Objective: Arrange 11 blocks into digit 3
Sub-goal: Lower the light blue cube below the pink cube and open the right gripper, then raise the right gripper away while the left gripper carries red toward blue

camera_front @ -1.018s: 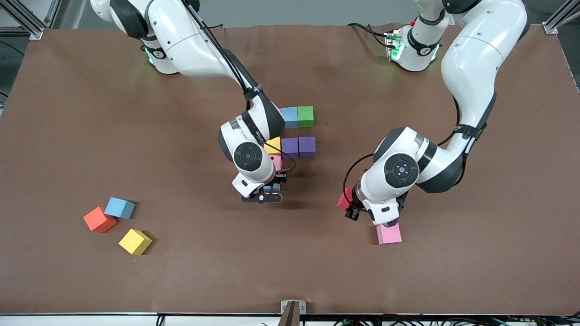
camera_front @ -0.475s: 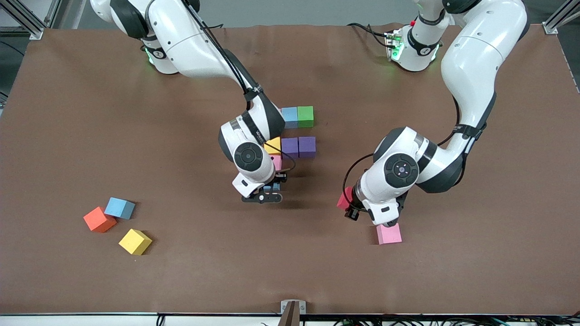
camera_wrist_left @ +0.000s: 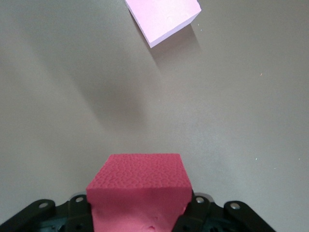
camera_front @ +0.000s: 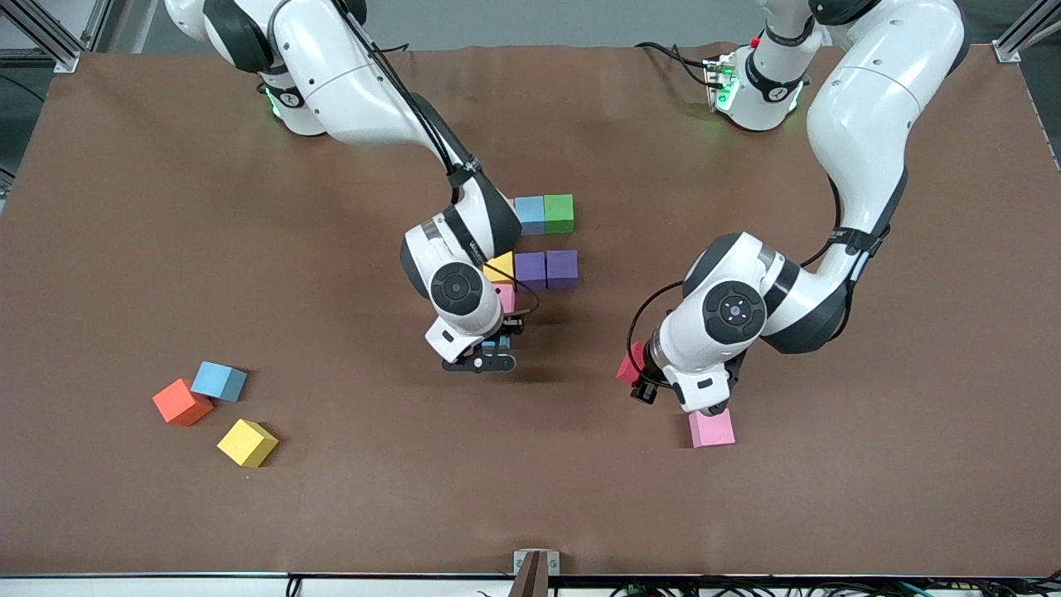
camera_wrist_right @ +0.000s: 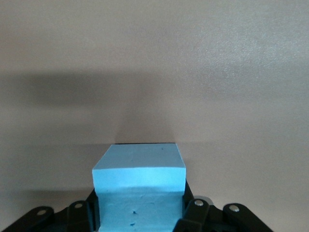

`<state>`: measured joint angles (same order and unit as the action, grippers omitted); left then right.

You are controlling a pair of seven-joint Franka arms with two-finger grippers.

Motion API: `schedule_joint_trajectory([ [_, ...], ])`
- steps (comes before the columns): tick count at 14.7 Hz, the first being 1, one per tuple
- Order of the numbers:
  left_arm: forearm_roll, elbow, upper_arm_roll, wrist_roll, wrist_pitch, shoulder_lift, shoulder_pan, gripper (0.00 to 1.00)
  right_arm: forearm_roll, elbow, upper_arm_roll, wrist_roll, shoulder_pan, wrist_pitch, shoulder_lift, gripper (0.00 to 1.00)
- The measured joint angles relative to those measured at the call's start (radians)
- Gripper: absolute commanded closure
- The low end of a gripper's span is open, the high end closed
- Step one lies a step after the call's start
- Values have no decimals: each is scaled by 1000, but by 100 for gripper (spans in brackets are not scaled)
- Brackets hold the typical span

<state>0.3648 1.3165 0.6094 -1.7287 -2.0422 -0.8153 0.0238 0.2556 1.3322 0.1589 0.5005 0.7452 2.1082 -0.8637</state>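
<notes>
Front view: the right gripper point(camera_front: 496, 351) hangs low over the brown matte table point(camera_front: 124, 249), its fingers clamped on a light blue foam cube point(camera_front: 497, 342); directly above it in the picture, a pink cube point(camera_front: 506, 296) and a yellow cube point(camera_front: 499, 267) form a partly hidden column under the wrist; beside the yellow cube, toward the left arm's end, sit two purple cubes point(camera_front: 546, 269) touching each other; farther from the camera a second light blue cube point(camera_front: 530, 214) touches a green cube point(camera_front: 559, 212). The left gripper point(camera_front: 637, 377) holds a red cube point(camera_front: 629, 365) well above the table; a loose pink cube point(camera_front: 711, 428) lies just beside this gripper, nearer the camera. Well apart from the right gripper, toward the right arm's end, lie an orange cube point(camera_front: 181, 401), a blue cube point(camera_front: 219, 381) touching it, and a yellow cube point(camera_front: 246, 442) near both.

Left wrist view: the red cube point(camera_wrist_left: 139, 191) sits between the black fingers, its top face finely pebbled, its edges square; ahead of the gripper the loose pink cube point(camera_wrist_left: 164, 19) lies rotated, its surface smooth and matte.

Right wrist view: the light blue cube point(camera_wrist_right: 140, 186) is gripped between the fingers; its front face is rough-cut foam, its top face flat; ahead of the gripper only bare matte table point(camera_wrist_right: 154, 58) shows.
</notes>
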Motion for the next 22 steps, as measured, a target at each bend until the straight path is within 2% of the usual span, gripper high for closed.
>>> schedule_joint_trajectory([
  [9,0,-1,0,0,-3,0,-1,92,0,0,1,0,10,2,-1,77],
  [10,0,-1,0,0,-3,0,-1,92,0,0,1,0,10,2,-1,61],
  [11,0,-1,0,0,-3,0,-1,92,0,0,1,0,10,2,-1,8],
  [12,0,-1,0,0,-3,0,-1,92,0,0,1,0,10,2,-1,0],
  [22,0,0,1,-24,-3,0,10,93,0,-34,12,1,10,-7,11,0],
])
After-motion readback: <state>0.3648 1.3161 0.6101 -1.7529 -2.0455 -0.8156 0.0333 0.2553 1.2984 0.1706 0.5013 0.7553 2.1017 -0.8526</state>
